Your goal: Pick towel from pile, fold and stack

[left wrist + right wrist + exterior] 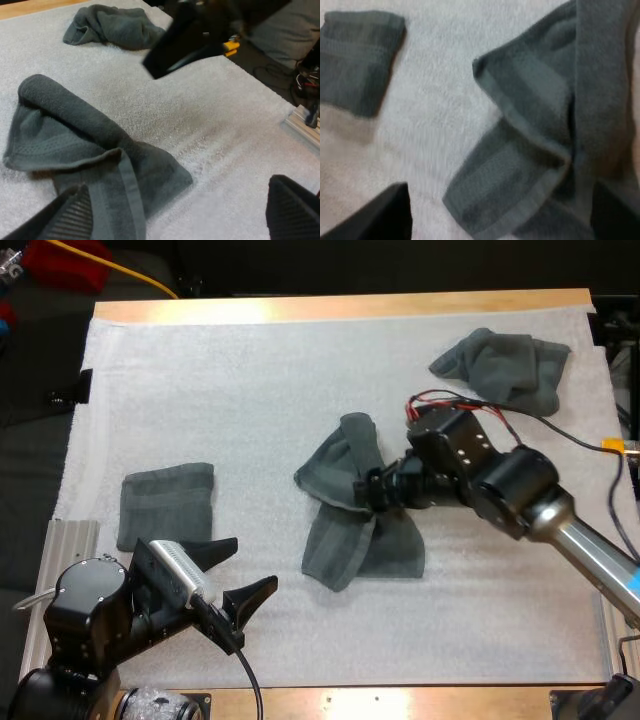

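Observation:
A crumpled dark grey-green towel [352, 502] lies bunched in a bow-tie shape at the middle of the mat. My right gripper [368, 490] is over its pinched middle. In the right wrist view its fingers [375, 215] stand wide apart, open, one over bare mat and the other over the towel [535, 150]. A folded towel [166, 502] lies flat at the left. My left gripper [240, 575] hovers open near the front edge, just right of the folded towel, facing the crumpled towel [75, 145]. A second crumpled towel [505, 365] sits at the back right.
The white mat [250, 390] covers most of the wooden table [330, 306]. My right arm [200, 35] hangs dark above the mat between the two crumpled towels. A metal rail [68, 540] runs along the table's left side.

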